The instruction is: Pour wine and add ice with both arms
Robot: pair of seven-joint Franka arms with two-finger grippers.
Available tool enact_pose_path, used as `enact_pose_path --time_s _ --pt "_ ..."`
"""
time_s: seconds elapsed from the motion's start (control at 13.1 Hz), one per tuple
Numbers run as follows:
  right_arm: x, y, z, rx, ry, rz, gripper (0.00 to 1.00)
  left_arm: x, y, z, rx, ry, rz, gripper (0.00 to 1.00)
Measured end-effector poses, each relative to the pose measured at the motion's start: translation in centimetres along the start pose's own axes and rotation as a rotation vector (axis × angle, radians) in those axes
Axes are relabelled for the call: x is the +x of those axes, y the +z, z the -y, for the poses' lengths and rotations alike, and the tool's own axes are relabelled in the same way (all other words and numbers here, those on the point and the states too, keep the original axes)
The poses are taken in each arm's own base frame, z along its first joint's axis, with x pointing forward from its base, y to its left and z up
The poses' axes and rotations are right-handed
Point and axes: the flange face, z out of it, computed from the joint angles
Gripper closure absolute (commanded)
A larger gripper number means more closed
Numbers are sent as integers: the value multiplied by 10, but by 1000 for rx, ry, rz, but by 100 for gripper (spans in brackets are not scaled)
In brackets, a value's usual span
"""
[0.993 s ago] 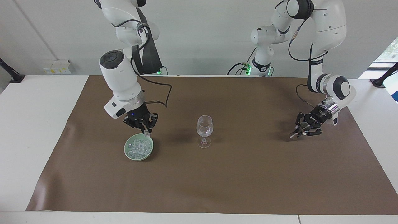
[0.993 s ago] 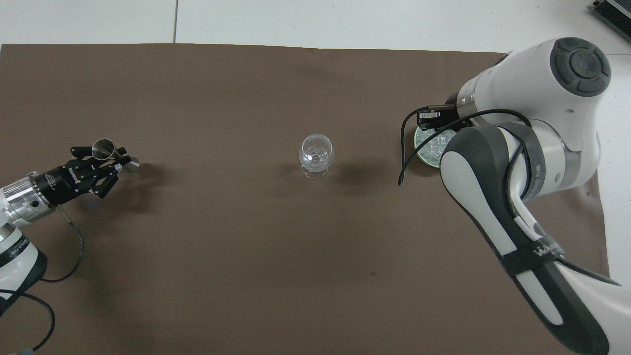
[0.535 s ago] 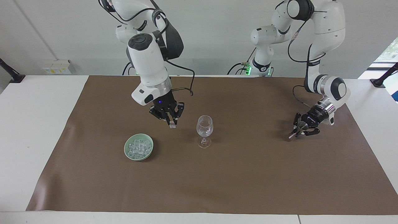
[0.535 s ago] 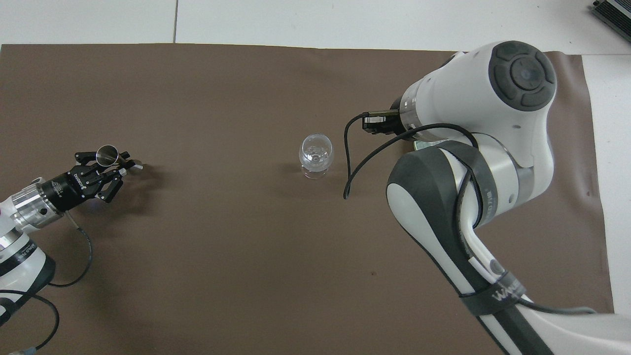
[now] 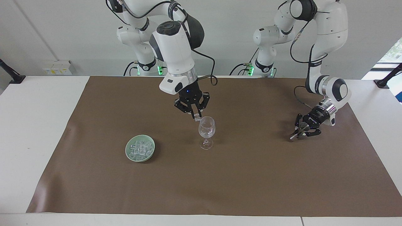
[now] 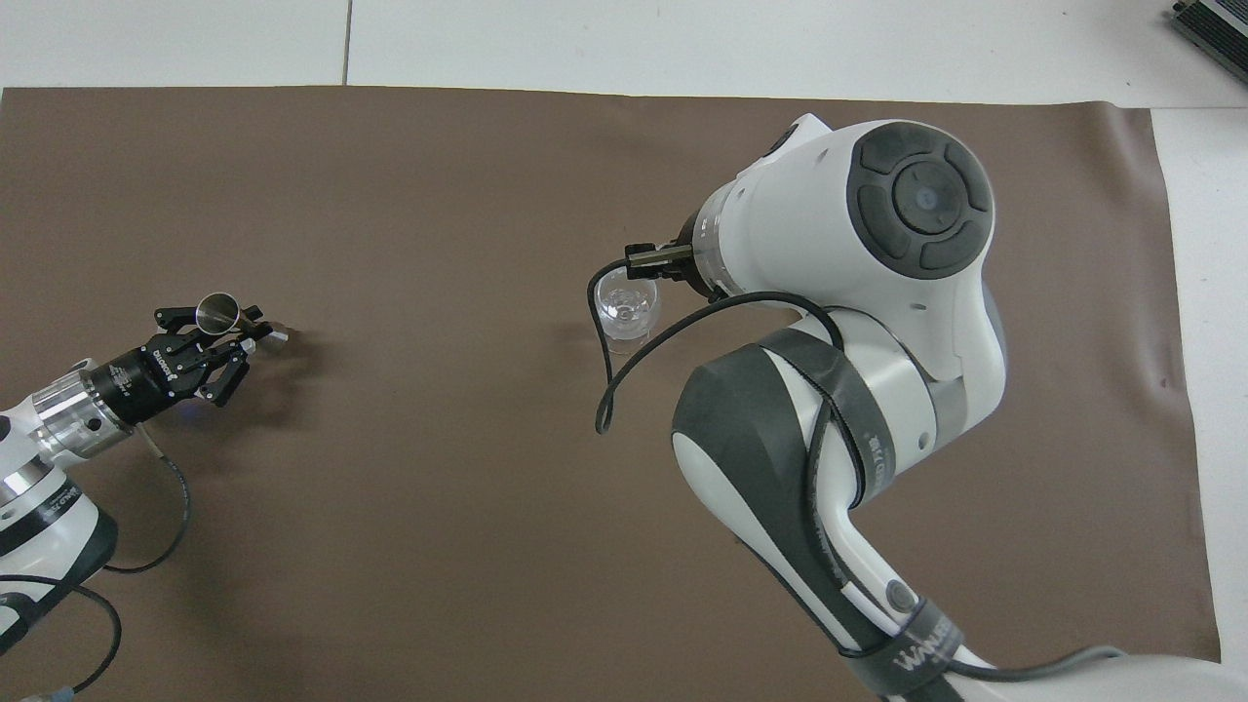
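Observation:
A clear wine glass (image 5: pixel 206 131) (image 6: pixel 624 312) stands upright mid-table. My right gripper (image 5: pixel 197 116) hangs just above its rim, on the side toward the robots, shut on one small ice cube (image 5: pixel 198 119). More ice (image 5: pixel 140 148) lies heaped in a pale green bowl (image 5: pixel 128 153) toward the right arm's end of the table. My left gripper (image 5: pixel 299 131) (image 6: pixel 237 328) hovers low over the mat toward the left arm's end, shut on a small metal jigger (image 5: pixel 302 127) (image 6: pixel 216 310) that is tilted. No wine shows. In the overhead view the right arm (image 6: pixel 877 253) hides the bowl.
A brown mat (image 5: pixel 220 188) (image 6: pixel 390 536) covers most of the white table (image 5: pixel 31 125). A black cable (image 6: pixel 609 380) loops from the right wrist beside the glass.
The right gripper has carried the ice cube from over the bowl across to the rim of the wine glass. The left gripper with the jigger has barely moved.

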Motion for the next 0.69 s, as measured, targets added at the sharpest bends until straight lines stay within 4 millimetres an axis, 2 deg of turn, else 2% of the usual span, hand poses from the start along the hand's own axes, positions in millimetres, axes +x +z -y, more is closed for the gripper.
enact_pose_path --time_s 0.31,0.69 --pt "-1 26 17 21 -16 2 100 1 0 1 -2 -2 -2 100" --pt "-7 23 41 39 66 -6 100 3 4 4 -11 -13 10 100"
